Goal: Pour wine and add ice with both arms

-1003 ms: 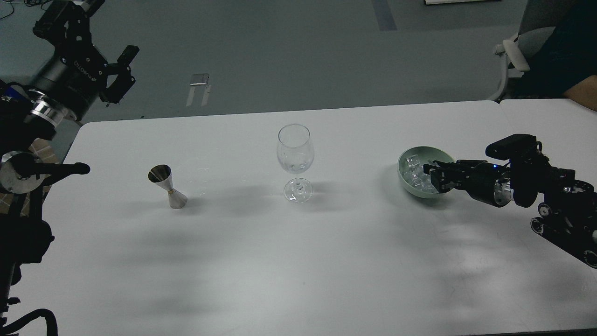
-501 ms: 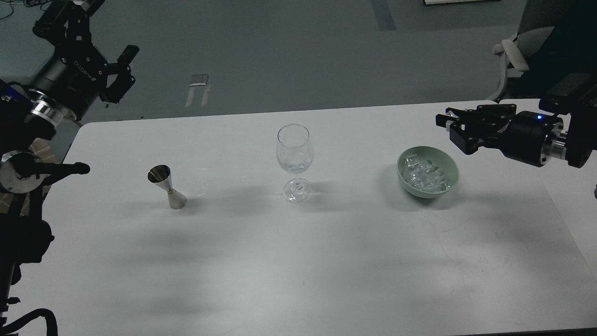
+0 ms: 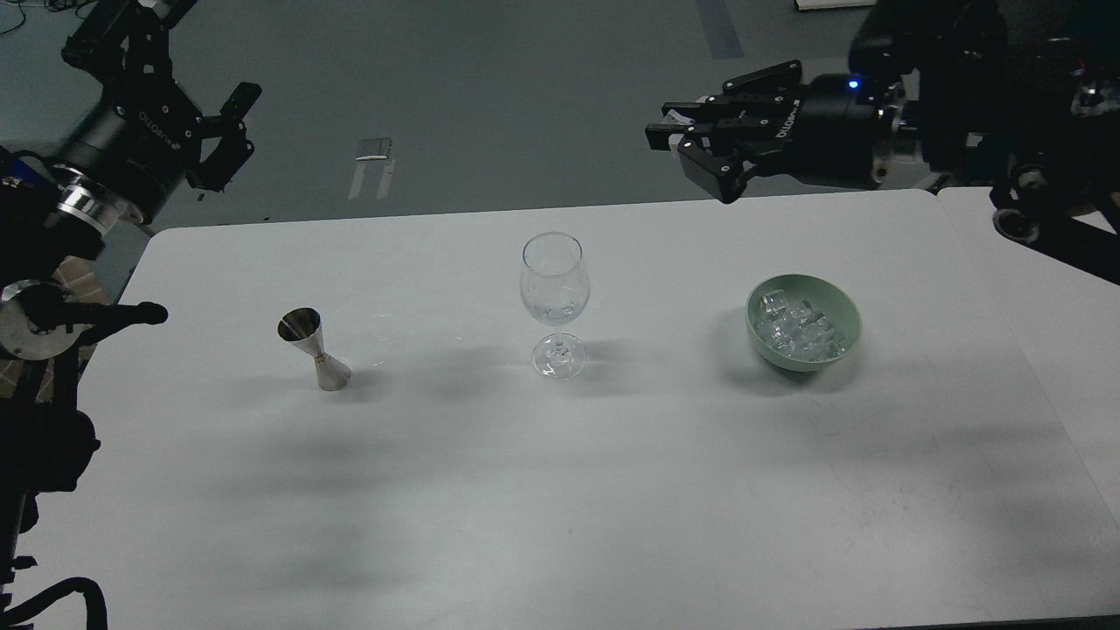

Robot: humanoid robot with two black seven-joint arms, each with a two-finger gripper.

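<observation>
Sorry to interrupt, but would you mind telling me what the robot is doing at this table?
It is making a drink. The right gripper hangs in the air between the clear stemmed wine glass and the pale green bowl of clear ice cubes; whether it holds a cube is unclear. The left gripper waits open beyond the white table. A silver metal jigger stands untouched.

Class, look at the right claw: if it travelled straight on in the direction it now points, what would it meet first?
Probably nothing. The right claw points left, raised above the wine glass; its line seems to pass over the rim toward bare floor, though depth is unclear from one view.
</observation>
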